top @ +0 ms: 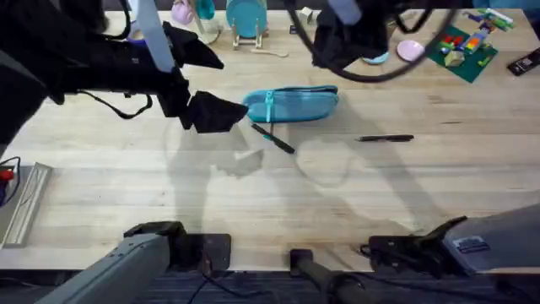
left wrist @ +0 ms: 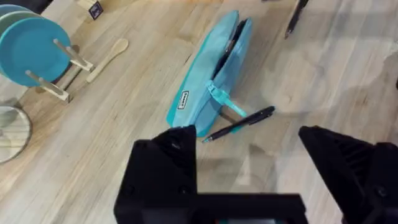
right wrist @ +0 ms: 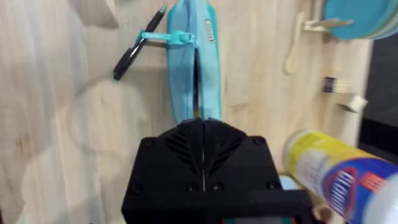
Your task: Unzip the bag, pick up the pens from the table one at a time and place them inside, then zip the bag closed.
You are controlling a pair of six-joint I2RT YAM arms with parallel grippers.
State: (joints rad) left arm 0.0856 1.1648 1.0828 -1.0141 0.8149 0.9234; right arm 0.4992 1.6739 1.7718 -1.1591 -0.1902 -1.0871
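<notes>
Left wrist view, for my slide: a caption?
Open left gripper near unzipped bag, one pen beside it.

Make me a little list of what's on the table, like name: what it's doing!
bag: lies on the table, zipper partly open
pen one: lies beside the bag's left end, by the zipper strap
pen two: lies alone, right of the bag
left pincer: open, in the air left of the bag
right pincer: shut, at the bag's far end
</notes>
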